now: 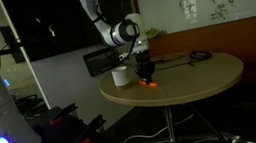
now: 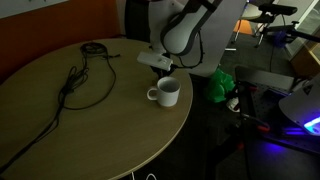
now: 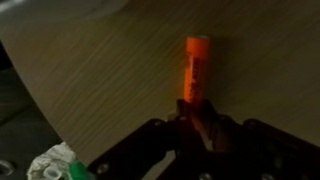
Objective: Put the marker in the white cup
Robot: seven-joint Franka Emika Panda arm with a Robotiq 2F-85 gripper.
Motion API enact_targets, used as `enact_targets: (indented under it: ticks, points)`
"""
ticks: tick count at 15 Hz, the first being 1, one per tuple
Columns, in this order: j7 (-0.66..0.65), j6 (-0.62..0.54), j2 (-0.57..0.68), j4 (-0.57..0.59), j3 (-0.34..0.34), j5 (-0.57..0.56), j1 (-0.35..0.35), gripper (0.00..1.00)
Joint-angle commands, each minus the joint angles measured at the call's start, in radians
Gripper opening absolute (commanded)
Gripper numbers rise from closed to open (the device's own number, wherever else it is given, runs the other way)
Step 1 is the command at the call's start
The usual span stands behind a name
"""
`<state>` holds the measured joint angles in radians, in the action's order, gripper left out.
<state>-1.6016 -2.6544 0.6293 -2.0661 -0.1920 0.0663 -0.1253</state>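
Observation:
The orange-red marker [image 3: 196,68] sticks out from between my gripper's fingers [image 3: 196,122], which are shut on it. In an exterior view the gripper [image 1: 146,69] hangs low over the round wooden table with the marker's orange tip [image 1: 150,82] just under it, close to the tabletop. The white cup [image 1: 121,77] stands upright just beside the gripper, near the table's edge. It also shows in an exterior view [image 2: 167,93], with the gripper [image 2: 155,62] right behind it. The marker is hidden in that view.
A thin black looped cable [image 2: 80,80] lies across the round table [image 2: 60,130] and shows in both exterior views [image 1: 192,57]. A green object [image 2: 220,85] sits off the table's edge below. A dark monitor [image 1: 101,61] stands behind the cup.

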Motion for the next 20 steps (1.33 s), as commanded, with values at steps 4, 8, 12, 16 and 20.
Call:
enact_targets:
  ticks: [4, 8, 12, 16, 20]
  points:
    - [0.017, -0.050, -0.084, -0.030, -0.077, -0.061, -0.083, 0.05]
    - [0.070, 0.001, -0.217, -0.070, -0.106, -0.193, -0.116, 0.05]
    - [0.101, -0.009, -0.343, -0.130, -0.127, -0.409, -0.138, 0.05]
    - [0.147, -0.023, -0.460, -0.238, -0.049, -0.554, -0.099, 0.05]
    - [0.169, -0.044, -0.525, -0.320, 0.039, -0.550, -0.073, 0.05]
